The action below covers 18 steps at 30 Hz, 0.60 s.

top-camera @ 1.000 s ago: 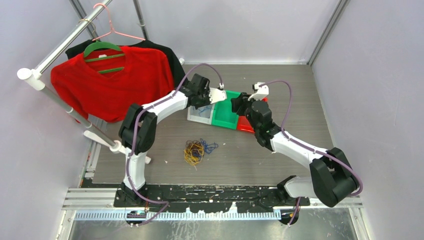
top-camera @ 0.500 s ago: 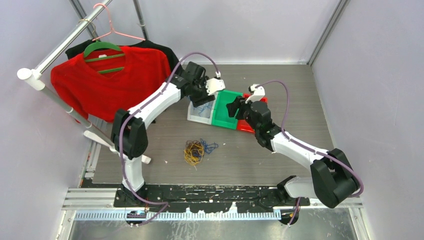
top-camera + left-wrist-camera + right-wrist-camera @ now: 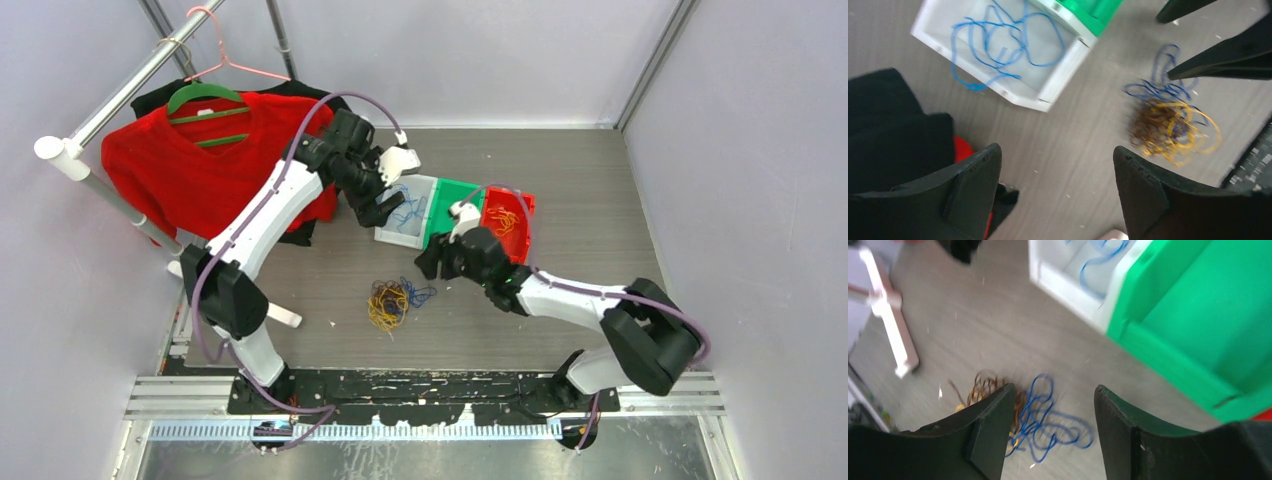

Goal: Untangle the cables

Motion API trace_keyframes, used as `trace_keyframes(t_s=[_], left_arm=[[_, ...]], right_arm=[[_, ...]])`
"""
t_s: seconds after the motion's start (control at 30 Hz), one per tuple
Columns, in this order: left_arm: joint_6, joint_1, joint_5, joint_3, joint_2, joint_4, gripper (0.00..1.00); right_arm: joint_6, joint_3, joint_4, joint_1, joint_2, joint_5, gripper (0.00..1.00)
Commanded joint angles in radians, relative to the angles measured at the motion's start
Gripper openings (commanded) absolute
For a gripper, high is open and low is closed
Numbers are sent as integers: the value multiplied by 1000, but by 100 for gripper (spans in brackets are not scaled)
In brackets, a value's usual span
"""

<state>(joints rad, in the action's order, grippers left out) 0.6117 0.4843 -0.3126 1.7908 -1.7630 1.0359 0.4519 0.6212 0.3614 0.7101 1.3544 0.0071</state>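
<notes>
A tangled clump of yellow-orange, brown and blue cables (image 3: 389, 301) lies on the table, blurred in the left wrist view (image 3: 1168, 125); its blue strands (image 3: 1048, 415) spread to one side. More blue cables (image 3: 1003, 45) lie in the white bin (image 3: 391, 236). Orange cables (image 3: 503, 216) sit in the red bin (image 3: 524, 200). My left gripper (image 3: 383, 207) hangs open and empty by the white bin's left side (image 3: 1057, 152). Low over the table, between the bins and the clump, my right gripper (image 3: 428, 262) is open, the blue strands showing between its fingers (image 3: 1054, 390).
An empty green bin (image 3: 455, 200) stands between the white and red ones. A red sweater (image 3: 215, 155) and a black garment hang from a rail (image 3: 130, 85) at the left. The rack's white foot (image 3: 285, 318) lies left of the clump.
My left gripper opened, leaving blue strands in the white bin, and drew back to the left. My right arm swung from the bins down toward the clump and opened a little wider.
</notes>
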Motion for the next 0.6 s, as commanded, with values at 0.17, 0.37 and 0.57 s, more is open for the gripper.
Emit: trace_keyframes(t_s=[0.17,0.37,0.57], left_arm=[[-50,5,-150,-243,223,100,78],[-94,6,-173,-365,267,56,73],[-122,38,-162,-489,265,-76,73]], right_arm=[[72,22,10,138,165,64,61],[110,50,31,155,229,37,52],[141,65,10,157,239,53,26]])
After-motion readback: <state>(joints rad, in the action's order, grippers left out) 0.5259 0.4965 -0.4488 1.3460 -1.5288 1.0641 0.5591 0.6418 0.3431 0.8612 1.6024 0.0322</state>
